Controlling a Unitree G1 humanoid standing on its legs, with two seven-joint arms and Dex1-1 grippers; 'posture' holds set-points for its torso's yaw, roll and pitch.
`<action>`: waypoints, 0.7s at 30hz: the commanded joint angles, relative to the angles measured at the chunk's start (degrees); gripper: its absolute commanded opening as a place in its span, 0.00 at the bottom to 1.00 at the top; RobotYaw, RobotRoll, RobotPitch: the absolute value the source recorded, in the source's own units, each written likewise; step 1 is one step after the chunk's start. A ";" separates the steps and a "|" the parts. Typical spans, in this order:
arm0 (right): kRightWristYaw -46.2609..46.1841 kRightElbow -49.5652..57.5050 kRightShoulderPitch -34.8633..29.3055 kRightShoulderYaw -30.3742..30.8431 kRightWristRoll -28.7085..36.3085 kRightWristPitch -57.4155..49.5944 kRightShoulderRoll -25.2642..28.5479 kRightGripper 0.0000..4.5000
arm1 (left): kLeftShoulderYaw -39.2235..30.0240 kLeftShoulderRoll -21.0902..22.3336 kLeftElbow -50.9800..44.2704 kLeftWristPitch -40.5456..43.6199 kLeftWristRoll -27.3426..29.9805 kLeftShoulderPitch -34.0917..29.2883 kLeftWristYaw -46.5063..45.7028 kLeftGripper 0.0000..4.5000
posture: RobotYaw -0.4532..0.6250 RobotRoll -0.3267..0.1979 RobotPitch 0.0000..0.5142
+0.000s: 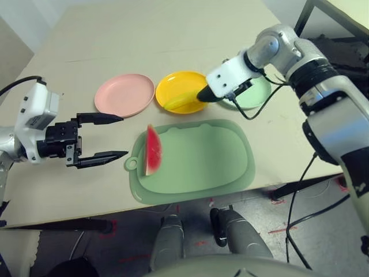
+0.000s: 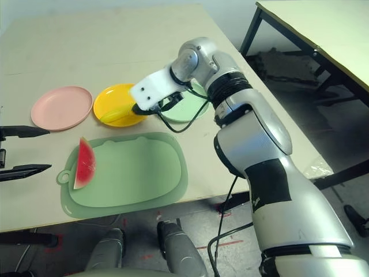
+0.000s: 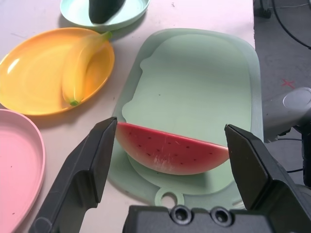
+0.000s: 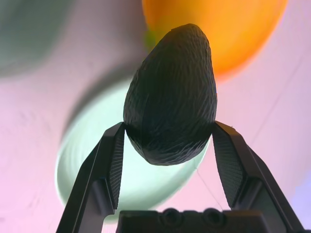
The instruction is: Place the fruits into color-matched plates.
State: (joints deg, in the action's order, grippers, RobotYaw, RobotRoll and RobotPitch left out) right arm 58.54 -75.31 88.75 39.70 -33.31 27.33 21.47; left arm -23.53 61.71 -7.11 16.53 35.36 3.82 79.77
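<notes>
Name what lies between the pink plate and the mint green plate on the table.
The yellow plate with the banana in it sits between the pink plate and the mint green plate, seen in the left eye view.

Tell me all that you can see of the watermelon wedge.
The watermelon wedge is a toy slice that looks like plastic, with red flesh, small dark seed marks, and a pale band along its curved side. It stands on its curved side on the green mat, at the end near the loop handle. Nothing grips it. The left gripper is open beside the mat, its fingers pointing at the wedge without touching it. The pink plate lies bare, farther back on the table.
</notes>
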 commanded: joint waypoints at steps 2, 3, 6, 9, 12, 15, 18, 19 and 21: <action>-4.20 -1.85 -0.40 0.60 -3.92 -5.33 0.10 0.66 | -0.87 0.40 -1.24 -0.46 -0.69 -1.10 -0.03 1.00 | 0.41 0.62 0.35; -4.56 -2.06 -0.72 0.74 -4.63 -6.26 0.17 0.66 | -0.97 0.47 -1.29 -0.52 -0.72 -1.28 -0.01 1.00 | 0.41 0.62 0.35; -3.78 -2.57 -1.65 0.42 -5.76 -9.41 -0.01 0.66 | -1.11 0.94 -1.32 -0.55 -0.80 -1.38 0.12 1.00 | 0.41 0.62 0.35; -3.74 -2.68 -2.44 -0.33 -6.08 -11.37 -0.34 0.66 | -1.03 1.12 -1.40 -0.69 -0.91 -1.20 0.02 1.00 | 0.41 0.62 0.34; -4.18 -2.77 -3.16 -0.31 -6.75 -12.65 -0.23 0.66 | -1.10 1.20 -1.49 -1.01 -1.14 -1.35 0.02 1.00 | 0.41 0.62 0.35; -4.29 -2.70 -3.65 -0.57 -6.88 -12.42 -0.23 0.66 | -1.34 1.40 -1.20 -1.98 -1.70 -1.51 0.45 1.00 | 0.41 0.62 0.35; -4.66 -2.59 -3.97 -1.02 -6.78 -11.87 -0.33 0.73 | -1.36 1.50 -0.81 -2.68 -2.05 -1.43 1.07 1.00 | 0.41 0.62 0.35; -4.70 -2.57 -4.03 -1.21 -6.69 -11.71 -0.34 0.82 | -1.21 1.55 -0.68 -3.09 -2.19 -1.34 1.34 1.00 | 0.41 0.62 0.36; -4.54 -2.52 -4.07 -1.53 -6.51 -11.55 -0.34 0.94 | -0.90 1.61 -0.36 -3.85 -2.47 -1.14 1.78 1.00 | 0.41 0.62 0.36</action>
State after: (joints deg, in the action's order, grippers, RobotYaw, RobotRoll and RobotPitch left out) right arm 54.05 -77.70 84.96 39.11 -39.95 15.34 21.23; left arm -23.94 62.53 -7.69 13.66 33.76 2.92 80.76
